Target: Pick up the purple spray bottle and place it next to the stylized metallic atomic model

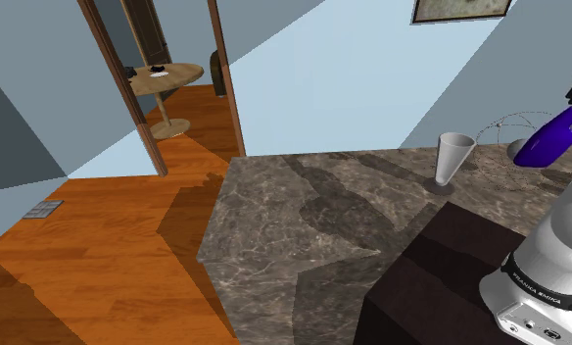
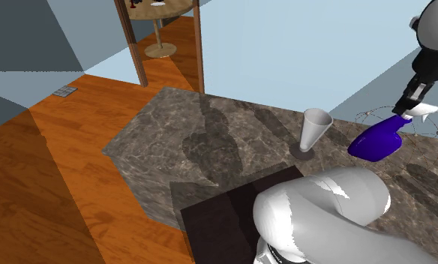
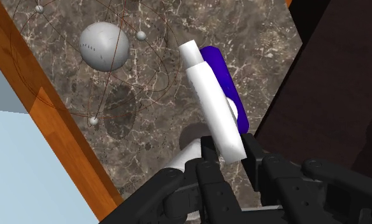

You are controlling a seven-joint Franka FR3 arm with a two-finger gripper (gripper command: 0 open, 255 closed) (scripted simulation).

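Note:
The spray bottle [image 2: 376, 141] has a deep purple-blue body and a white spray head [image 3: 210, 95]. It hangs tilted above the marble counter [image 1: 304, 216], with my black gripper [image 2: 414, 96] shut on the white head. In the wrist view the gripper [image 3: 224, 159] clasps the head, and the purple body [image 3: 227, 86] points away below it. The atomic model [image 3: 104, 46] is a grey sphere ringed by thin wire orbits with small balls. It stands on the counter just beside the bottle. In the shoulder view the bottle [image 1: 548, 137] overlaps the model's wire rings [image 1: 501, 132].
A pale cone-shaped cup [image 1: 452, 157] stands on the counter a short way from the model. The dark stand box [image 1: 441, 284] lies close by, with the blue wall behind. Beyond the counter's edge are the wood floor [image 1: 98, 255] and a doorway with a round table [image 1: 165, 78].

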